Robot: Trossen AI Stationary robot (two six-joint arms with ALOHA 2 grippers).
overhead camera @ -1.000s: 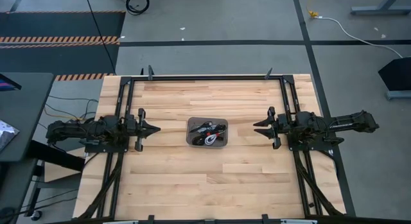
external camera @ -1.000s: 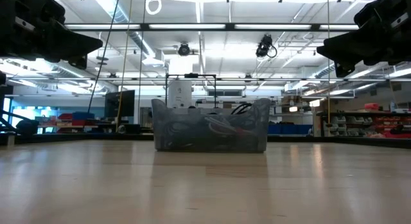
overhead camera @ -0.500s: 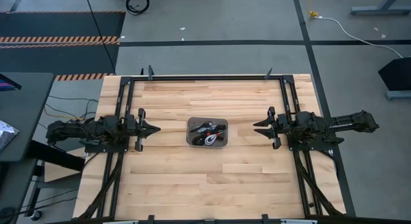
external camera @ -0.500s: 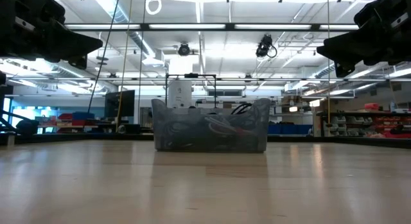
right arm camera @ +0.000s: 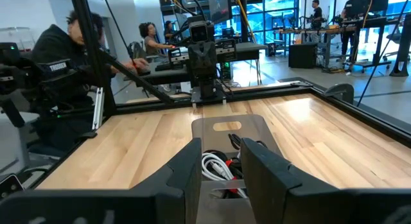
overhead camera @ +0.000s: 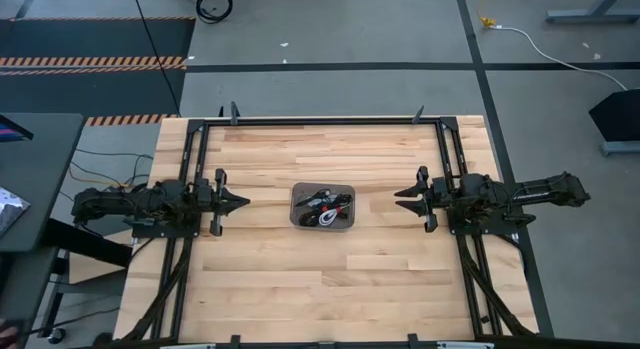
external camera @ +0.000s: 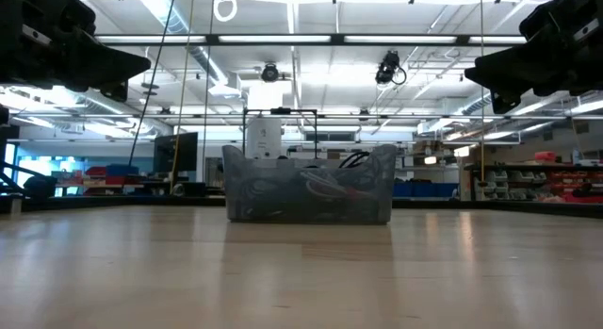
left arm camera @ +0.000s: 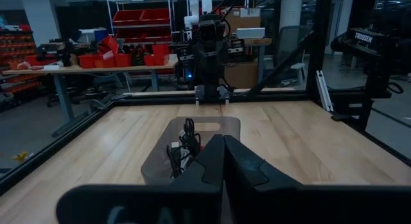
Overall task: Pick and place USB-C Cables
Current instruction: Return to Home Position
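USB-C Cables (overhead camera: 325, 207) lie in the grey tray (overhead camera: 294, 207) at frame centre; left gripper (overhead camera: 243, 201), mid-left, closed; right gripper (overhead camera: 398, 199), mid-right, narrowly parted.

A: Tray (overhead camera: 322, 187) and table (overhead camera: 300, 279)?
B: One each.
A: Cables (overhead camera: 328, 217)?
B: Heaped in tray; black and white present, number not determinable.
A: Arms?
B: Two: left arm (overhead camera: 150, 204), right arm (overhead camera: 500, 199).

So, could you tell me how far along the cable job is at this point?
Done: the USB-C cables lie in the grey tray at the middle of the table, none loose on it. In hand: nothing; the left gripper is shut, the right gripper open, both empty, each off to its side of the tray. Left: seemingly only parking the arms.
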